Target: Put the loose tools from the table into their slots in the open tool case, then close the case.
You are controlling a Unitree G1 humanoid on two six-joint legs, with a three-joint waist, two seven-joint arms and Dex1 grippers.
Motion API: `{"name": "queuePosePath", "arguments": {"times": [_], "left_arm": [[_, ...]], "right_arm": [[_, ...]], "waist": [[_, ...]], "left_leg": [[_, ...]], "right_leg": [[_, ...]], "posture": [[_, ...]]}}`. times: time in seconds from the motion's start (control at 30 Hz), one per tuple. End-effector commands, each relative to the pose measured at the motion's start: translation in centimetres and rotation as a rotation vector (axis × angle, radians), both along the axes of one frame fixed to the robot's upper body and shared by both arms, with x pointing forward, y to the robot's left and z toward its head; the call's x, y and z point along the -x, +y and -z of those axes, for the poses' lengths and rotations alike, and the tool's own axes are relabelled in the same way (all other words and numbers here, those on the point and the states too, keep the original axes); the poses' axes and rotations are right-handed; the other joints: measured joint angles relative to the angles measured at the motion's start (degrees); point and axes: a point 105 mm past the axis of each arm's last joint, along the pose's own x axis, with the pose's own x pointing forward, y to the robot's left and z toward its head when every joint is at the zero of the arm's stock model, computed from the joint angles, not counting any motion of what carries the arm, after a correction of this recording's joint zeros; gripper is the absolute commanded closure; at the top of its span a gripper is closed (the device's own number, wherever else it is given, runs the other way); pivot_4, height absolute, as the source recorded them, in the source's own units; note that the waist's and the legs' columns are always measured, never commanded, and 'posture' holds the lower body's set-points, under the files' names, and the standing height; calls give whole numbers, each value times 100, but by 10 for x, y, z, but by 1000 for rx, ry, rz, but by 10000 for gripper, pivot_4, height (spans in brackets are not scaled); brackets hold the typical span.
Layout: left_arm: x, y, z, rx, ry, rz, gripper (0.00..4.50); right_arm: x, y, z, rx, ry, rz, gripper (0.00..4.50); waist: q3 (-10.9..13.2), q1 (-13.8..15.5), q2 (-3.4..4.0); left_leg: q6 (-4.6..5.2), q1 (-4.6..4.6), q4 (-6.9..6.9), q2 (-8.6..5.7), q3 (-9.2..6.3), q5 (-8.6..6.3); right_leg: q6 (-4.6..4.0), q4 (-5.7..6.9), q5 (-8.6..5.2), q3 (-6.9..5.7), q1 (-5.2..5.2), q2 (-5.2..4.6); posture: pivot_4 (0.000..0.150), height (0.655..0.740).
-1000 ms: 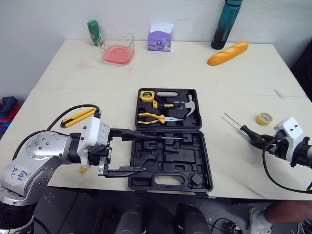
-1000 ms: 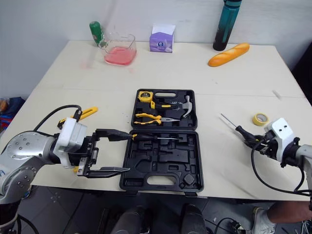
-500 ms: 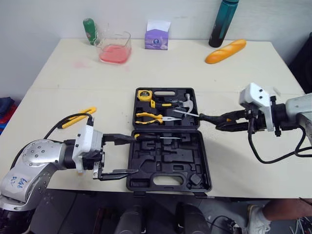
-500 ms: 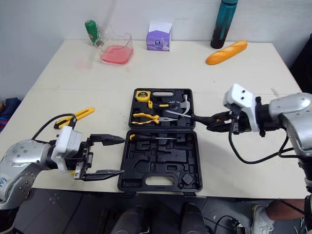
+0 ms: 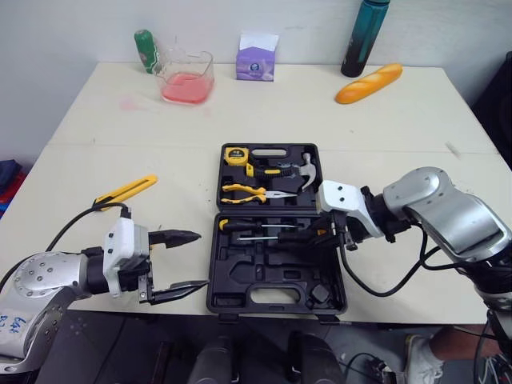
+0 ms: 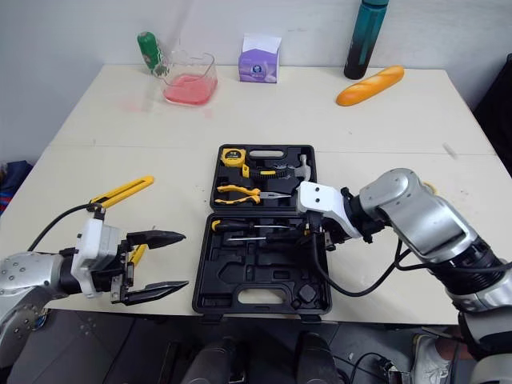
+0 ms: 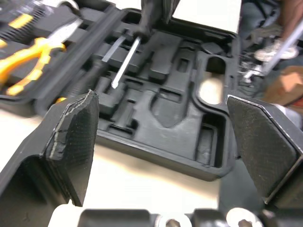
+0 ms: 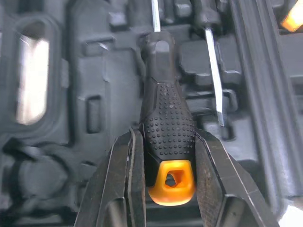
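Observation:
The black tool case (image 5: pixel 272 272) lies open near the table's front edge. Its far half holds a tape measure (image 5: pixel 239 155), pliers (image 5: pixel 248 191) and a hammer (image 5: pixel 308 172). One screwdriver (image 5: pixel 240 226) sits in a slot of the near half. My right gripper (image 5: pixel 322 234) is shut on a second screwdriver (image 8: pixel 165 123) with a black handle and an orange end, held low over the near half with its shaft pointing left. To the left of the case, apart from it, my left gripper (image 5: pixel 200 260) hangs open and holds nothing. A yellow utility knife (image 5: pixel 126 190) lies on the table further left.
Along the back of the table stand a green bottle (image 5: pixel 146 50), a clear container of red liquid (image 5: pixel 186 78), a purple tissue box (image 5: pixel 256 58) and a teal bottle (image 5: pixel 357 36). A bread loaf (image 5: pixel 368 83) lies beside the teal bottle.
My right gripper has carried the screwdriver from the table's right side over the case and down to its near half. My left gripper has drawn back to the left, still open.

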Motion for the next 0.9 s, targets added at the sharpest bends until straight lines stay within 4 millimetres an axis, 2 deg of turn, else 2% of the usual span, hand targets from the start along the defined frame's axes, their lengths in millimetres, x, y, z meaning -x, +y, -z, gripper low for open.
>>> {"name": "queuePosePath", "arguments": {"times": [0.03,0.43,0.6,0.9], "left_arm": [[3,1,-5,-23,-43,-20,0],[3,0,-1,-33,-30,-32,0],[0,1,-1,-35,-26,-30,0],[-2,3,-2,-34,-38,-40,0]], "right_arm": [[-3,4,-9,12,-61,-24,35626],[0,9,0,26,-51,-44,35626],[0,10,13,49,-44,-36,35626],[-2,7,15,60,-51,-39,35626]], "waist": [[0,-7,0],[0,-13,0],[-1,-13,-1],[-1,-15,-2]], "left_leg": [[0,0,0,2,0,0],[-2,1,-1,8,6,-1],[-2,1,-1,7,8,-1],[-2,3,-1,9,14,-1]], "right_leg": [[0,0,0,-1,-1,2],[-1,2,0,6,-5,8],[-1,2,1,8,-5,8],[-1,5,1,13,-8,10]], "posture": [[1500,7400],[1500,7400],[1500,7400],[1500,7400]]}}
